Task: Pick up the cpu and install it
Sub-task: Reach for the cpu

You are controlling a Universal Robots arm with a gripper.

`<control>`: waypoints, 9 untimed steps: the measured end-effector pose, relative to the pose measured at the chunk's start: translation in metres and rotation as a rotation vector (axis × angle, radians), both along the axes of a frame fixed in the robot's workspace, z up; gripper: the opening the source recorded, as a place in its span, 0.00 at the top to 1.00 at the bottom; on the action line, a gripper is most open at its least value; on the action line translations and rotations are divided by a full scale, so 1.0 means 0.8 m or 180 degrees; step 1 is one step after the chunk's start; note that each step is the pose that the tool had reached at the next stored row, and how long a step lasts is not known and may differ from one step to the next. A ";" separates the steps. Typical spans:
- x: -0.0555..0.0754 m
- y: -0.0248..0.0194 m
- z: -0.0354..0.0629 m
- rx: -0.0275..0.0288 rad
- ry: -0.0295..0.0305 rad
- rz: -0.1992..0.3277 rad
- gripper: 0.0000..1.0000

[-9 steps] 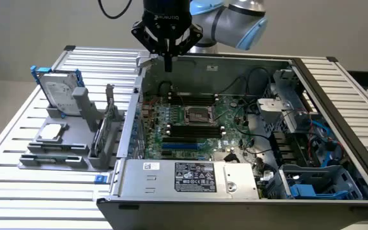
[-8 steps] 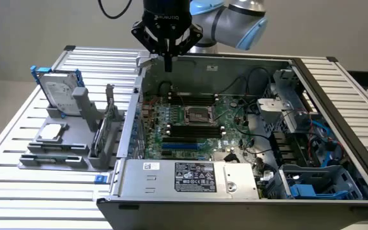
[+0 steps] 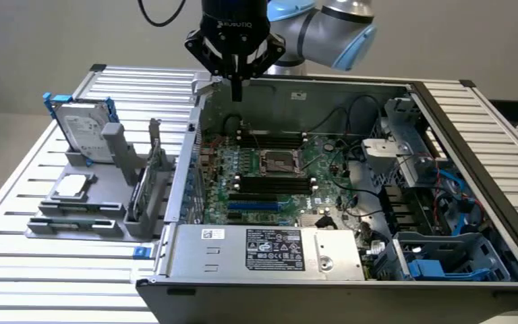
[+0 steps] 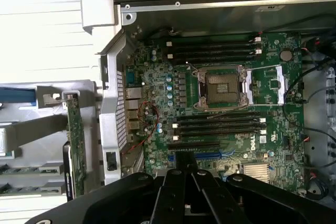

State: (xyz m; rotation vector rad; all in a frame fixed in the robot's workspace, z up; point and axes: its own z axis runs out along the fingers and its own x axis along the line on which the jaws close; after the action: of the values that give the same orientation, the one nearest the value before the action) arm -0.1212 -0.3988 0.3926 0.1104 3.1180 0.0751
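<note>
Power supply (image 3: 259, 246) fronts the open case, nearest. Above the motherboard hangs the gripper (image 3: 237, 94), fingers together, nothing held. Well apart, at the exterior view's left, the cpu (image 3: 73, 185) lies flat on a grey rack (image 3: 70, 229), top exposed for a grab. Motherboard socket (image 3: 278, 160) sits open and empty, likely ready for it.

ROBOTIQ on the black body of the claw (image 3: 237, 93), DELL printed on the motherboard (image 4: 278, 148)
</note>
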 end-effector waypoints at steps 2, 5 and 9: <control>0.000 0.0000 0.000 0.0000 0.0000 0.0000 0.89; 0.000 0.0000 0.000 0.0000 0.0000 0.0000 0.89; -0.016 0.0000 0.000 -0.0001 0.0000 0.0007 0.89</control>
State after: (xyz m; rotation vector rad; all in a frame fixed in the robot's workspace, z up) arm -0.1341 -0.3988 0.3924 0.1072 3.1182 0.0749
